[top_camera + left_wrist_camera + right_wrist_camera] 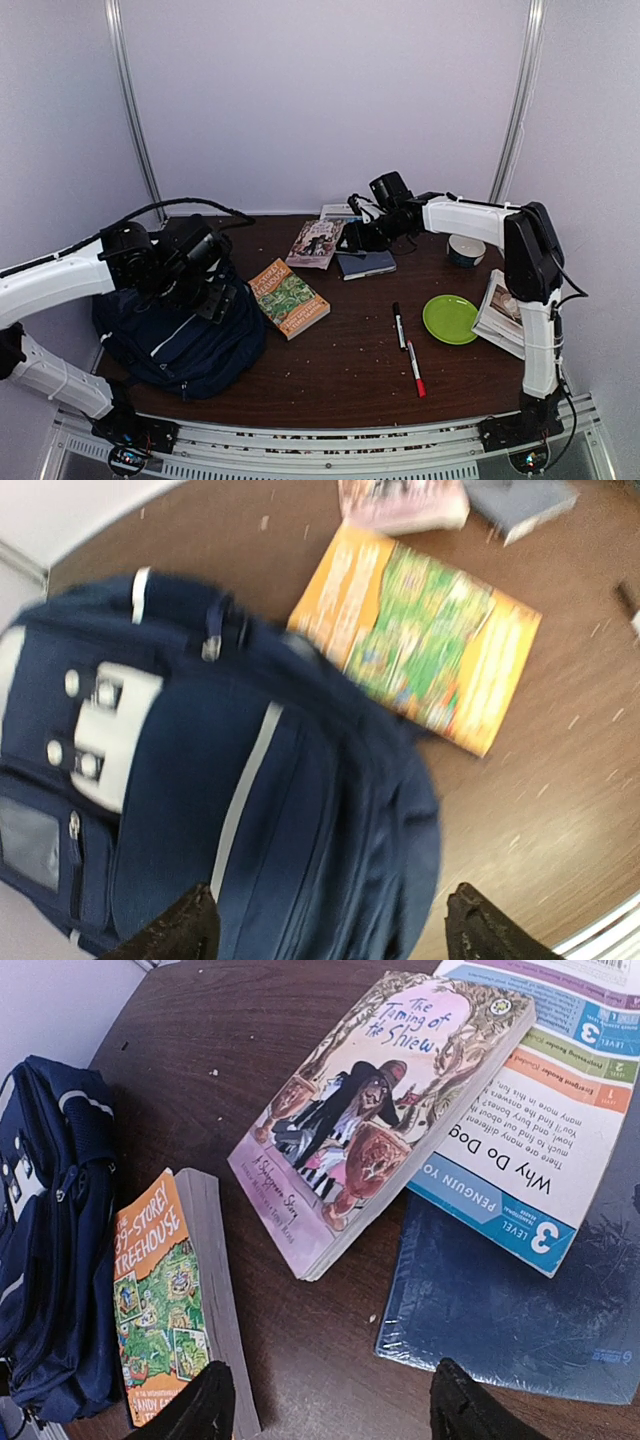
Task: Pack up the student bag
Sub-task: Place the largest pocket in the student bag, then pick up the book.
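Student bag [185, 340] lies flat at the near left of the table [340, 375], front panel up, with an orange-and-green paperback [289, 297] just beside it on the right. Left gripper [328, 928] hangs over the bag, fingers spread apart, navy fabric and bare table showing below them. Right gripper [330, 1408] hovers at far centre, fingers likewise apart, above a Taming of the Shrew paperback [380, 1110], a Penguin reader [540, 1090] and a dark blue notebook [520, 1310] lying overlapped.
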Robot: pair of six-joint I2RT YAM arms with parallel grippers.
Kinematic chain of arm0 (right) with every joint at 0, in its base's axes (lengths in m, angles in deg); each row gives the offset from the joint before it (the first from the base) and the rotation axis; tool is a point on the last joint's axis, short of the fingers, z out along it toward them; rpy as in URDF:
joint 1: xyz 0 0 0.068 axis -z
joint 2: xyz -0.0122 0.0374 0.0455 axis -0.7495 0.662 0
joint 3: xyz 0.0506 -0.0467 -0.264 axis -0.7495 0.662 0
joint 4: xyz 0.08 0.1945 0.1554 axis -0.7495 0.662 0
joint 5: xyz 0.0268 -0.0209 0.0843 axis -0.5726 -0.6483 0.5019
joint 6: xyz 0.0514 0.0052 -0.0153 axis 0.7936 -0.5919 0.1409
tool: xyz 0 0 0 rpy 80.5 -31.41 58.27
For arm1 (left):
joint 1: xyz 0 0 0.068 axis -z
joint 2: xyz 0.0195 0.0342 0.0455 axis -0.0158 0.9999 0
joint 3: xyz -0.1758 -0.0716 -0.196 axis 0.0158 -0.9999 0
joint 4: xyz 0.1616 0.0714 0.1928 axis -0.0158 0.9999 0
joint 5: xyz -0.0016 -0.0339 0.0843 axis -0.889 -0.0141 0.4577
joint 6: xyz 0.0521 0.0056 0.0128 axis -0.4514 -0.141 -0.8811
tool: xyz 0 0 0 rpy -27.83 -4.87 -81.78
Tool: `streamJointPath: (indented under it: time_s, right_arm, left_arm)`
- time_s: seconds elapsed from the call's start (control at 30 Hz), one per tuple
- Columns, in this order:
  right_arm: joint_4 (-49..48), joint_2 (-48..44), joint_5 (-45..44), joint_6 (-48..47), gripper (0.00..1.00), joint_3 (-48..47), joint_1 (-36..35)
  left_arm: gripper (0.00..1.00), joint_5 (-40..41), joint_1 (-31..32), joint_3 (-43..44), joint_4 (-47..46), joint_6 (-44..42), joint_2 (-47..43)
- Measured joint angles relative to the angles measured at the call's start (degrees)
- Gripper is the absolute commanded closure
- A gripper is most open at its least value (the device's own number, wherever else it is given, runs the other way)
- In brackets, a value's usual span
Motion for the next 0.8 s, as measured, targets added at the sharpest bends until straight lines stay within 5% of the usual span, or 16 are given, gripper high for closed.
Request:
streamJointPath:
  time_s: [0.33, 0.8]
  right_arm:
    - [-4.5, 7.4, 2.6, 10.3, 0.34, -4.9, 1.3]
    - [-6.6, 12.8, 3.0, 17.2, 0.35, -9.7, 2.0]
  left_arm:
    - [0.02, -7.5, -12.5, 22.9, -13.9, -5.6, 18.4]
    - [0.17, -22.2, -23.1, 35.1, -25.5, -4.5, 41.5]
